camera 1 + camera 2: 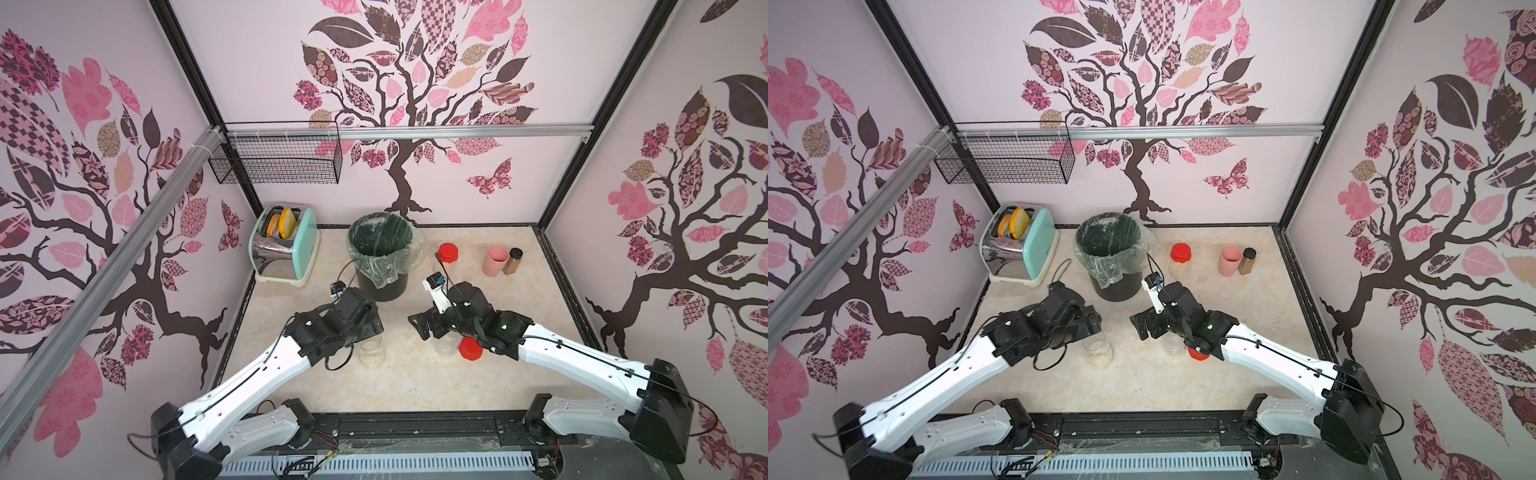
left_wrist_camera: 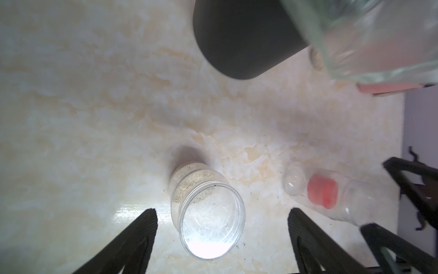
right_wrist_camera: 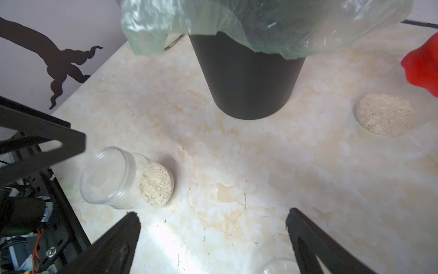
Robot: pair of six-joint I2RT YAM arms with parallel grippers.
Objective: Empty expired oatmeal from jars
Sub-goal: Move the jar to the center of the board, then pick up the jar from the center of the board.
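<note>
Your nearer left gripper (image 2: 222, 211), jaws wide and empty, straddles the upright clear jar (image 2: 208, 223); in a top view the lined trash bin (image 1: 384, 286) stands at its 12 o'clock.

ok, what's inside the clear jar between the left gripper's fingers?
A low layer of pale oatmeal at the bottom of the jar, nothing else visible. Glare across its top hides whether it is capped.
</note>
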